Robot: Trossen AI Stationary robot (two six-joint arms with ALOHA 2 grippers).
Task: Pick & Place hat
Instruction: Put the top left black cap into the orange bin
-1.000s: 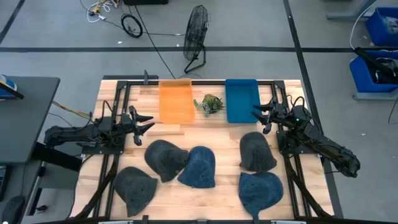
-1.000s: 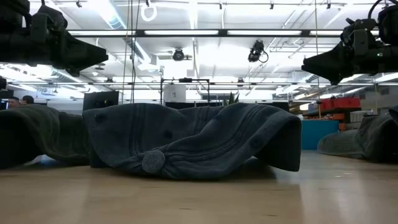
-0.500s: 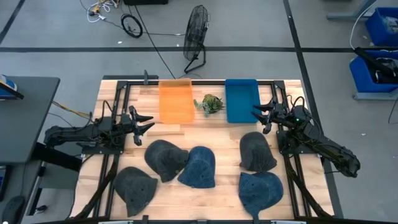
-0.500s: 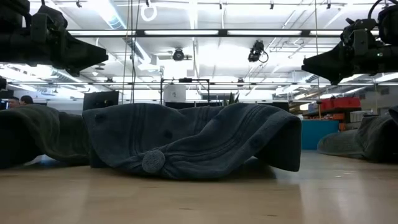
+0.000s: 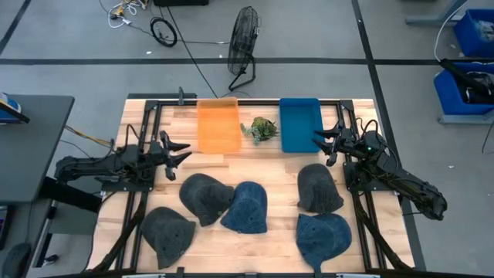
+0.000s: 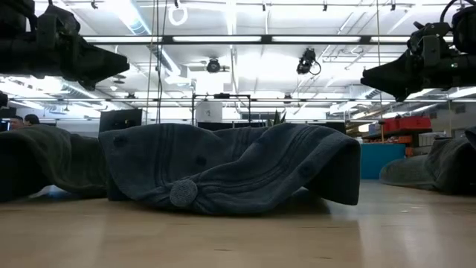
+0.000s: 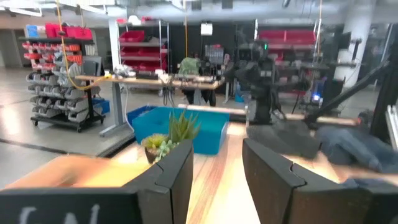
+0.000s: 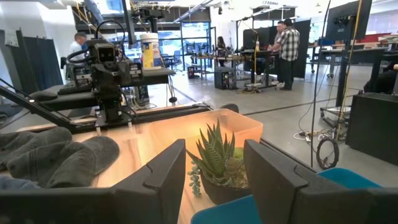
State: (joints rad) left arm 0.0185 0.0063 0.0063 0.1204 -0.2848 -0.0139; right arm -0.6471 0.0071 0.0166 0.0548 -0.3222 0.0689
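Several hats lie on the wooden table in the high view: dark grey ones (image 5: 205, 197), (image 5: 168, 234), (image 5: 318, 188) and blue ones (image 5: 247, 207), (image 5: 323, 238). The low view shows a blue hat (image 6: 230, 177) resting on the tabletop close to the camera. My left gripper (image 5: 177, 153) hovers open at the table's left side, above and left of the hats. My right gripper (image 5: 323, 144) hovers open at the right side, beside the blue bin. Both hold nothing.
An orange bin (image 5: 218, 125) and a blue bin (image 5: 300, 123) stand at the table's far edge, with a small potted succulent (image 5: 260, 129) between them. Black frame rails (image 5: 147, 147) run along both sides. A floor fan (image 5: 245, 46) stands beyond the table. People stand far off in the room.
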